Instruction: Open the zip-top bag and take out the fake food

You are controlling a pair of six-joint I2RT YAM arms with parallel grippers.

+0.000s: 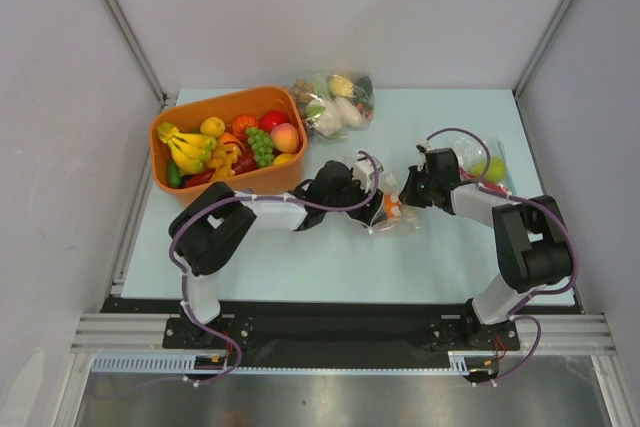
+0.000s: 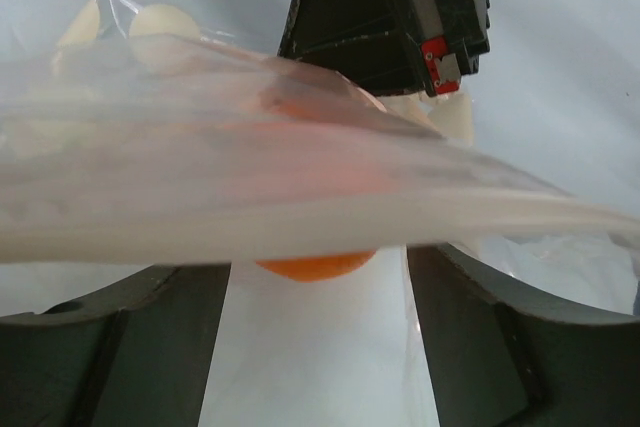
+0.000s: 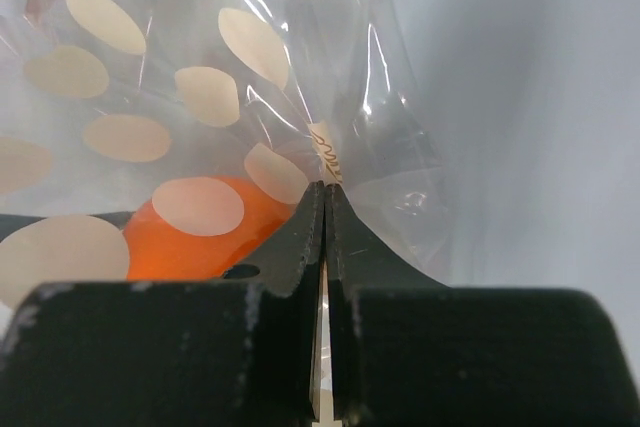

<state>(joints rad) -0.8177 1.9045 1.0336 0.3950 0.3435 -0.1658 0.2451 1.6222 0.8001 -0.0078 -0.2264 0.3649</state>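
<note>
Bag (image 1: 392, 212) mid-frame in top view, orange (image 2: 315, 267) inside. Right jaws pressed together on its edge; left jaws spread, film across them. Left: pinch opposite lip, peel apart slowly.

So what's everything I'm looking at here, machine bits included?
basket: one, orange, back left of the table
fake food in basket: a heap, yellow bananas, green grapes, red and orange pieces
zip-top bag: one, clear, mid-table between the grippers
orange piece: one, orange, inside that bag
pale round dots: several, cream, printed on that bag
second bag: one, clear, filled, back centre
third bag: one, clear, something green inside, far right
table: one, pale blue
left gripper: one, black, open at the bag
right gripper: one, black, shut on the bag's edge
</note>
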